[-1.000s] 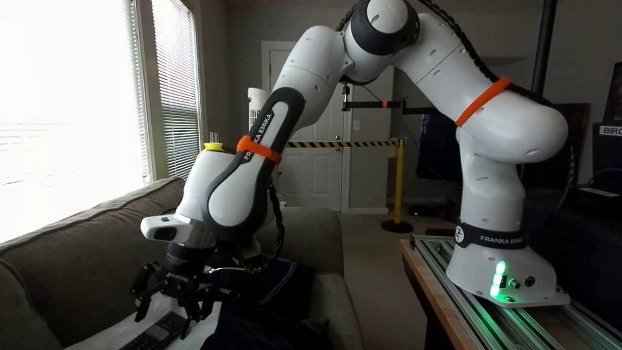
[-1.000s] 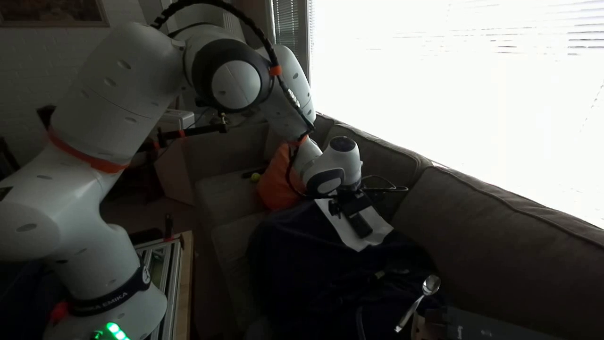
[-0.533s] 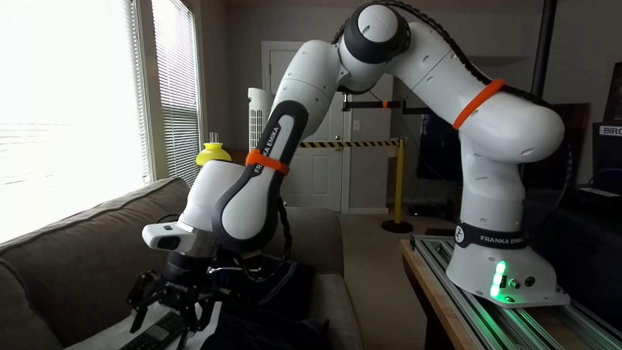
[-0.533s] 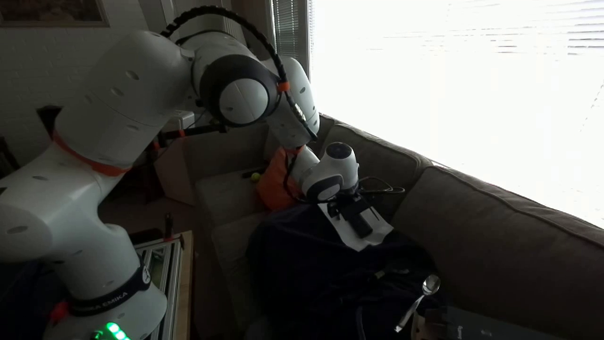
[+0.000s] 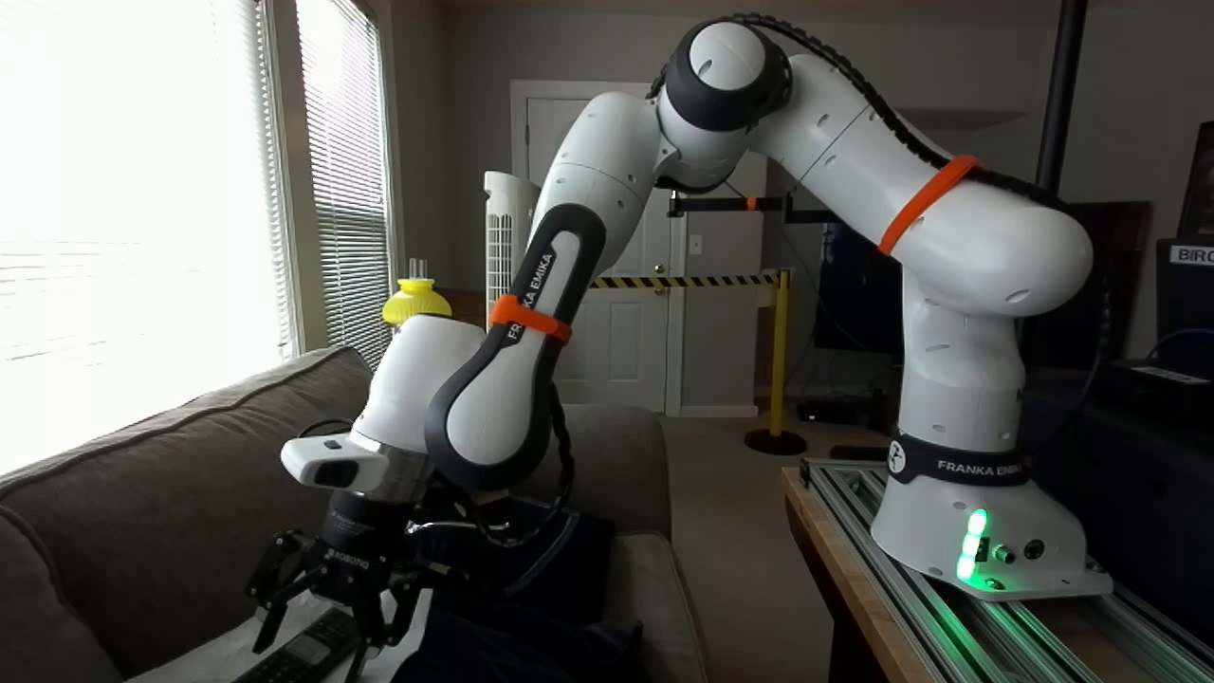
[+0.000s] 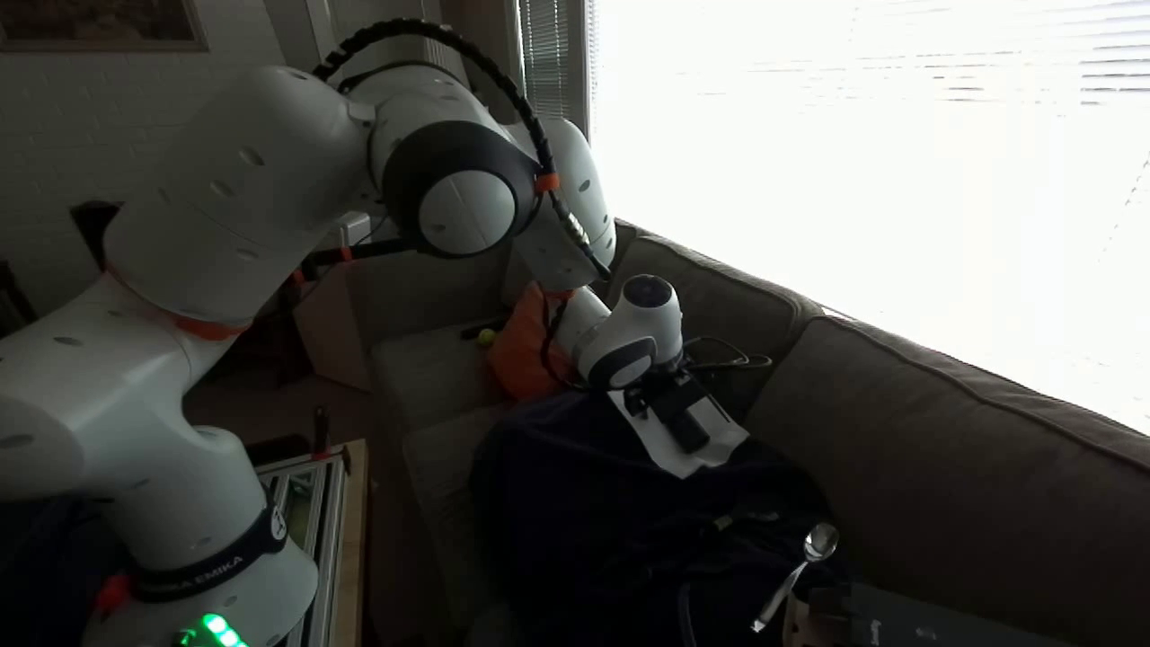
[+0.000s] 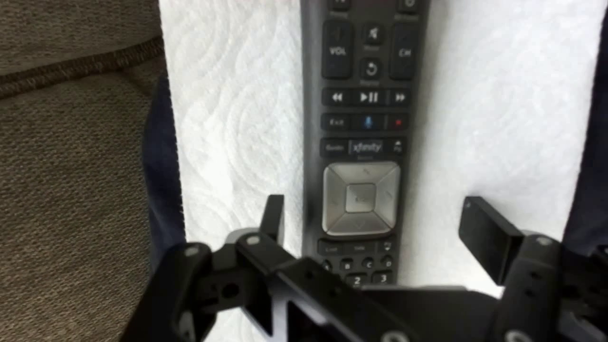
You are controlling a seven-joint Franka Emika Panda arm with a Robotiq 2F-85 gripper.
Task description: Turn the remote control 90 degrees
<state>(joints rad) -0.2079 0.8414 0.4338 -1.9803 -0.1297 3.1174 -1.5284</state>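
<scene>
Fingers (image 7: 487, 240) spread, nothing held, one either side of the remote control (image 7: 361, 142). Probably pre-grasp alignment; next: centre, pinch its long edges, quarter-turn.

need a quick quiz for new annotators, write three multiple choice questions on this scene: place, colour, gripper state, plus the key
1. Where does the remote control lie?
a) on the floor
b) on the white sheet
c) on the wooden table

2. What colour is the glowing light strip?
a) red
b) blue
c) green

3. What state is the gripper in?
a) open
b) shut on the remote control
c) shut, empty

1 b: it has white sheet along both sides in the wrist view.
2 c: green in both exterior views.
3 a: its fingers stand apart in the wrist view, gaps beside the remote control.
</scene>
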